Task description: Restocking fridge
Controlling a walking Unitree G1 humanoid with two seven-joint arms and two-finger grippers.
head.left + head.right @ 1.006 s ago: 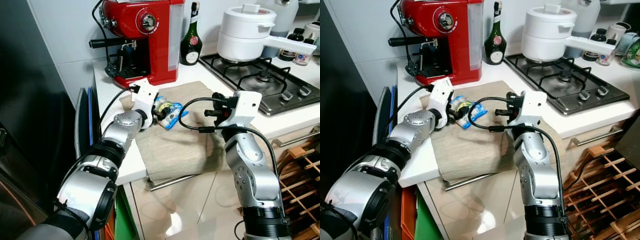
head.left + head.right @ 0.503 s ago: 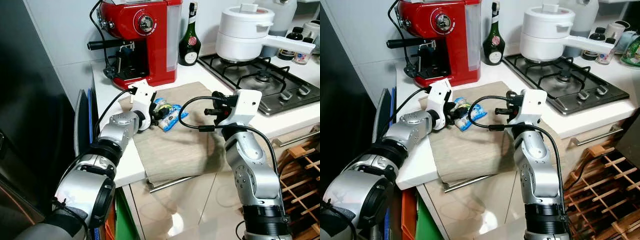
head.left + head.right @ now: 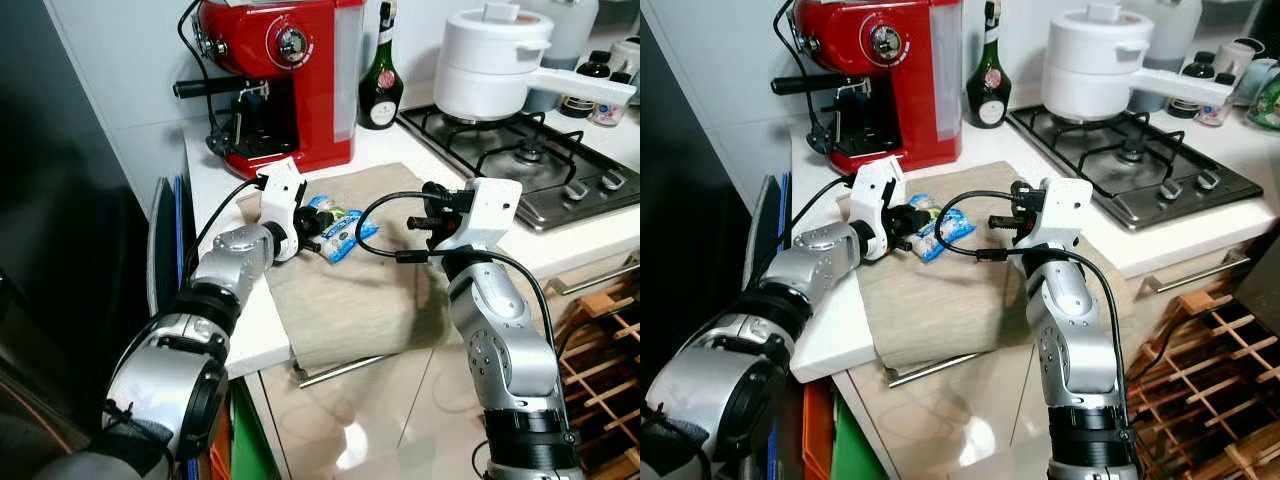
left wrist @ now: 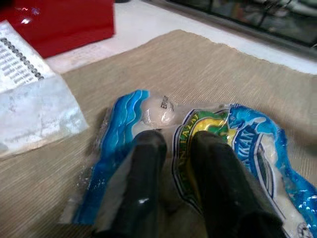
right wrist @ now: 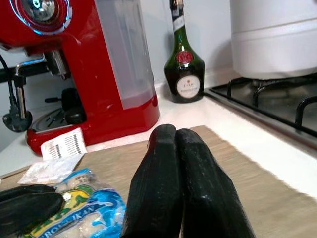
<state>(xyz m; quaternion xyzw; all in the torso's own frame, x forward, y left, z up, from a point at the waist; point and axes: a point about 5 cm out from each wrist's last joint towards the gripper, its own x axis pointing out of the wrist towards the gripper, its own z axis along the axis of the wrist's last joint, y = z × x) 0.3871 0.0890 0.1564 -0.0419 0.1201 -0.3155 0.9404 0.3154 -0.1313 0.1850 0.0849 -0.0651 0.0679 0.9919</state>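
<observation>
The right gripper [image 5: 176, 144] hovered above the beige cloth [image 3: 360, 290], its fingers pressed together on nothing. At its ten o'clock, a blue-and-clear food packet [image 3: 338, 228] lay on the cloth's far part. The left gripper [image 4: 176, 146] rested on that packet, its fingers set narrowly apart and pressing on the wrapper. Beyond, at twelve o'clock, stood a red coffee machine [image 3: 290, 70]; at one o'clock a dark green bottle [image 3: 380, 75], and at two o'clock a white pot [image 3: 495, 60] on the hob [image 3: 540, 165].
</observation>
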